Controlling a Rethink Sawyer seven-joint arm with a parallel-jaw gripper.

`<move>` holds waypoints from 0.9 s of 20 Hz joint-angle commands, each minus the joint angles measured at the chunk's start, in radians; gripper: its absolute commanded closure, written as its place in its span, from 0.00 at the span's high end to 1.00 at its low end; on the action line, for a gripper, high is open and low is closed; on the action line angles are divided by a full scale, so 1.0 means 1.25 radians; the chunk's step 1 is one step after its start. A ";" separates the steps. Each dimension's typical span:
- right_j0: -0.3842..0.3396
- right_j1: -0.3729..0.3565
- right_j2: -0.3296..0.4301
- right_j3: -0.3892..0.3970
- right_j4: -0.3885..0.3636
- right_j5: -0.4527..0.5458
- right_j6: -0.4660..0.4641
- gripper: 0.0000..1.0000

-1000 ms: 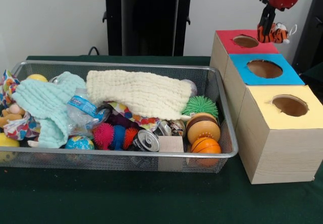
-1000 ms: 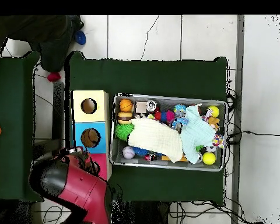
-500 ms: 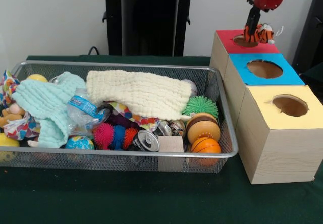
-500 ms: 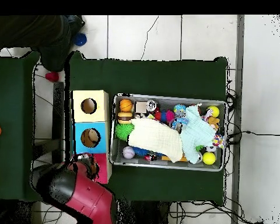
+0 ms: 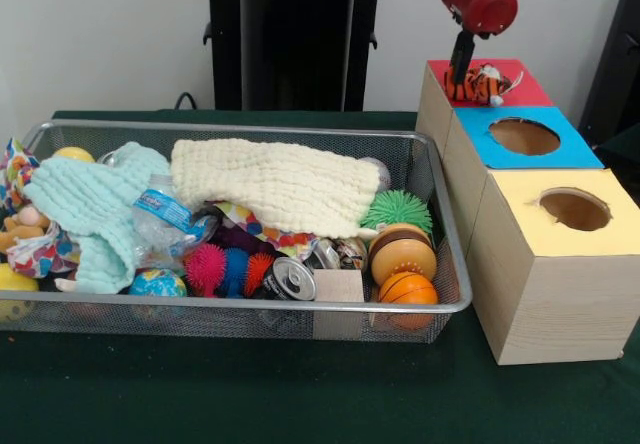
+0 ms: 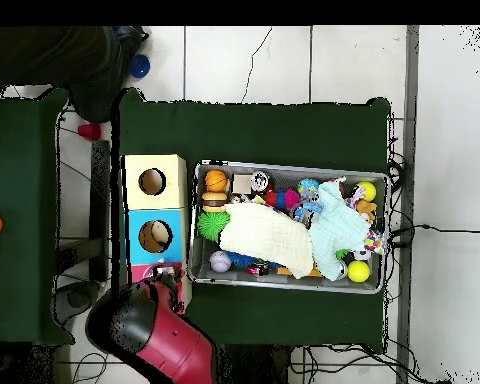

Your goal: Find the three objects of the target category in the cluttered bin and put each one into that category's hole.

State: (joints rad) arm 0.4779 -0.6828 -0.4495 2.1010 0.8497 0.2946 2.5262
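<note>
I see the orange-and-black striped tiger toy (image 5: 483, 83) lying over the red box (image 5: 520, 87), covering its hole, at about two o'clock from the bin (image 5: 440, 214).

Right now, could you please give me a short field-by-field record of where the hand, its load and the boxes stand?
hand: over the red-topped box, shut on the tiger plush toy
tiger plush toy: over the red top, covering its hole in the front view
blue-topped box: hole open, nothing seen in it
yellow-topped box: hole open, nothing seen in it
wire bin: full of clutter, cream cloth draped on top
</note>
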 commanded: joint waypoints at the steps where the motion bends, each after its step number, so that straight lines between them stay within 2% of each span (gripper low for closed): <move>1: -0.049 -0.011 0.158 0.080 0.038 -0.049 0.141 0.00; 2: -0.059 -0.017 0.170 0.085 0.033 -0.052 0.146 1.00; 11: -0.082 -0.032 0.208 0.093 0.037 -0.068 0.157 1.00; 18: -0.064 -0.024 0.190 0.078 0.038 -0.056 0.187 1.00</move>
State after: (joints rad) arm 0.4103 -0.7237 -0.3158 2.1565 0.8564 0.2439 2.5262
